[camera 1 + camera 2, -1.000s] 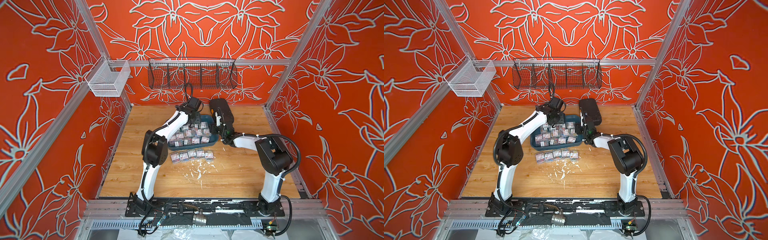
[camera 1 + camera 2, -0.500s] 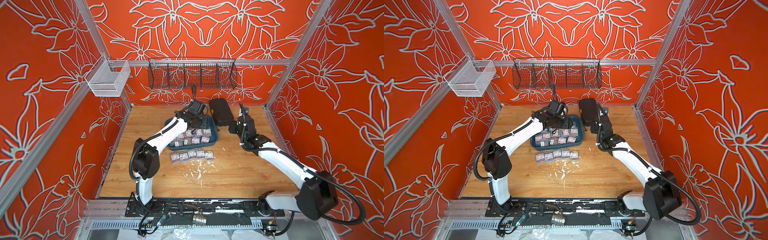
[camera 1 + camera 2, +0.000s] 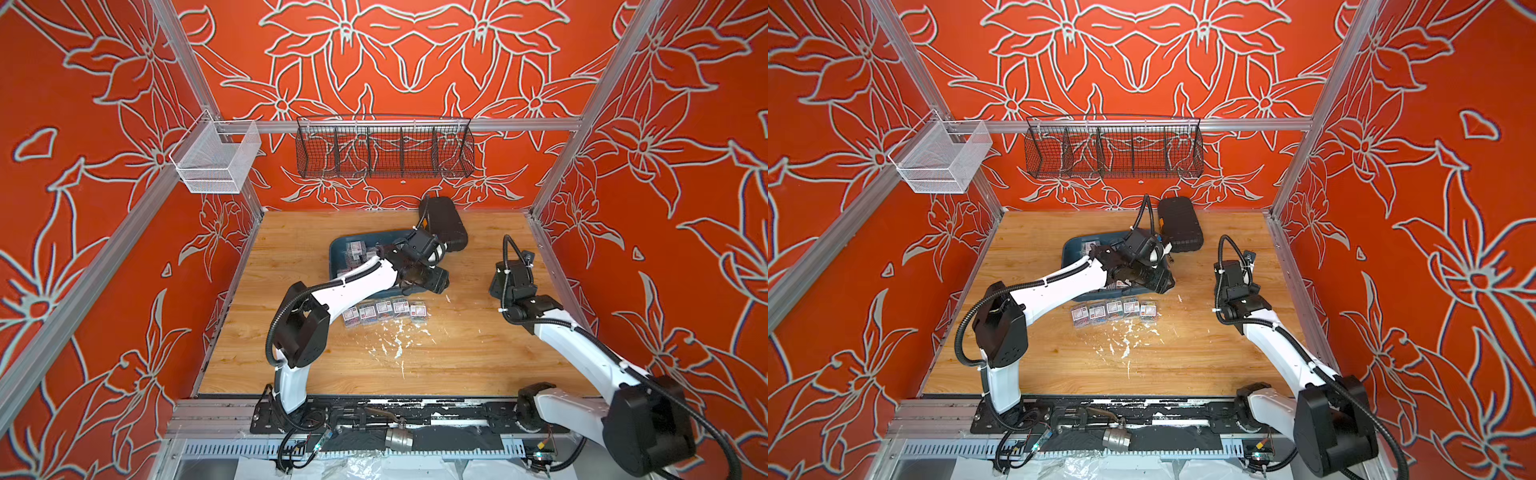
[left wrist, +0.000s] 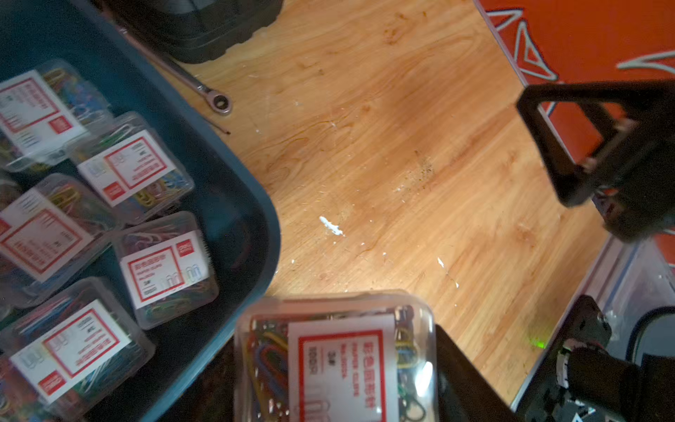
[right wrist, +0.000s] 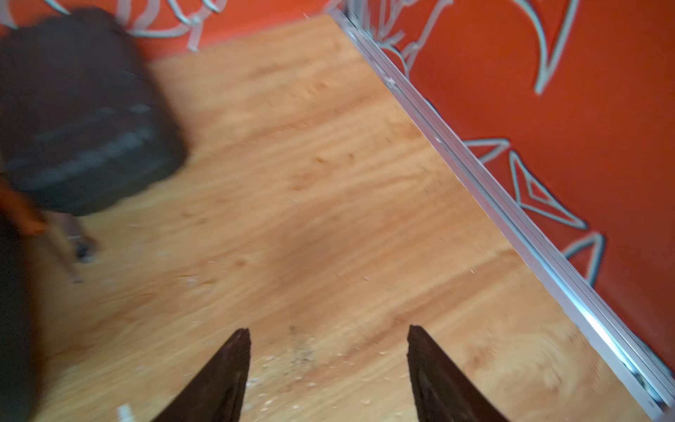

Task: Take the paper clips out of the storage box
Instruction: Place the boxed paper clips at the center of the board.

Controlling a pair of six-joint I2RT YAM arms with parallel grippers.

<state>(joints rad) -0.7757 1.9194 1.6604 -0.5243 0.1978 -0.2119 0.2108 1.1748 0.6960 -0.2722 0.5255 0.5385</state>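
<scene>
Left jaws grip a paper-clip box (image 4: pixel 336 360) at the storage box (image 4: pixel 252 204) corner; right jaws gape empty.

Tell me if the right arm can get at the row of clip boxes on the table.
Probably yes: the right tool is open, with bare table between it and the row. The left tool, holding a clip box, hangs close by.

Our left arm (image 3: pixel 340 286) stretched forward, left end effector (image 3: pixel 436 280) seemingly angled downward, clasping a box of paper clips (image 4: pixel 339 361), our right end effector (image 5: pixel 327 329) parted, empty
</scene>
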